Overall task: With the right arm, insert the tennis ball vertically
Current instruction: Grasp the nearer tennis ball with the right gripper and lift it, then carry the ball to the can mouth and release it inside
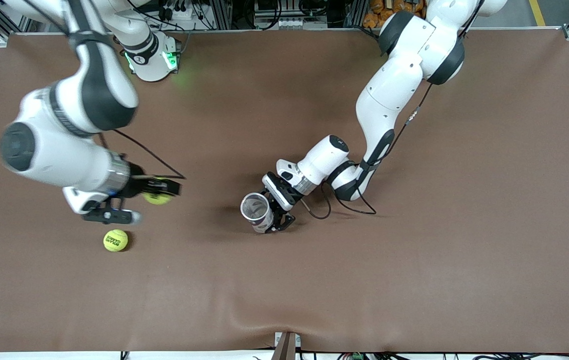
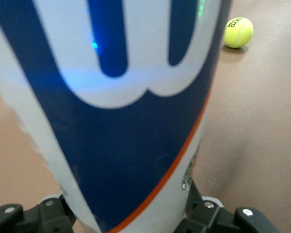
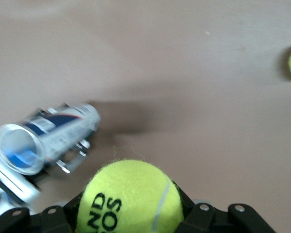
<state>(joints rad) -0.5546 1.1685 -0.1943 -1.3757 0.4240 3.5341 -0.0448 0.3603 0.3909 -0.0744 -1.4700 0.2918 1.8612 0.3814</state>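
Brown cloth tabletop (image 1: 314, 280) carried a loose ball (image 1: 115, 240); at its one o'clock my right claw (image 1: 162, 189) clamped the tennis ball (image 1: 157, 198). My left claw (image 1: 273, 212) held the can (image 1: 258, 212), mouth up.

Near the middle of the brown tabletop (image 1: 414, 250): clear plastic ball tube with blue-and-white label (image 1: 258, 211), gripped by left tool (image 1: 277, 212). Toward the right arm's end: right tool (image 1: 157, 192), up over the tabletop, clamped on yellow-green felt tennis ball (image 1: 158, 197). On the tabletop close beside it: second yellow-green felt tennis ball (image 1: 115, 240).
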